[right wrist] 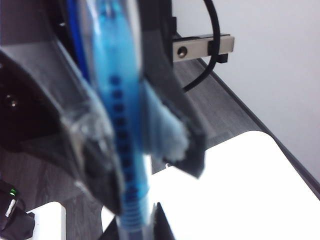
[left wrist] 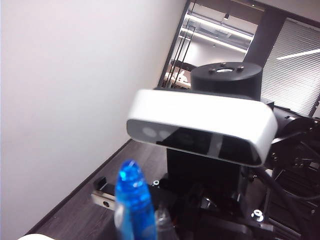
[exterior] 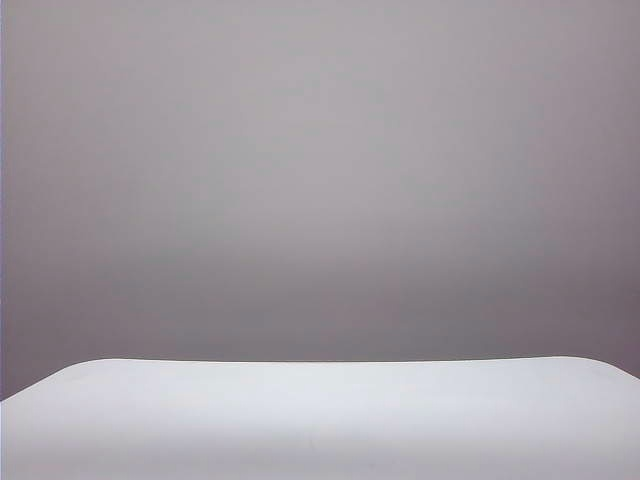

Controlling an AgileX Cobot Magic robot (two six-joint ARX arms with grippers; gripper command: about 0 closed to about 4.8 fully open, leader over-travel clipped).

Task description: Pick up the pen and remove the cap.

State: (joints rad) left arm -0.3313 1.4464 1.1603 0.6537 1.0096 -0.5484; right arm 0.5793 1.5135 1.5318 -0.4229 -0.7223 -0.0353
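The right gripper (right wrist: 135, 145) is clenching the pen (right wrist: 117, 115) along its blue length, its fingers (right wrist: 172, 140) pressing in from both sides; the long axis is running straight out between them. The cap (left wrist: 134, 205) is poking up at the left wrist camera — the left gripper itself is not showing, reading as closed, likely on the pen; pulling apart along that axis looks next.

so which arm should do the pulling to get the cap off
Right, probably: the right tool is closed round the blue pen in its wrist view, ready to pull. The left tool is shut but out of view; only the pen's blue end pokes up in the left wrist view, so it looks better suited to holding steady.
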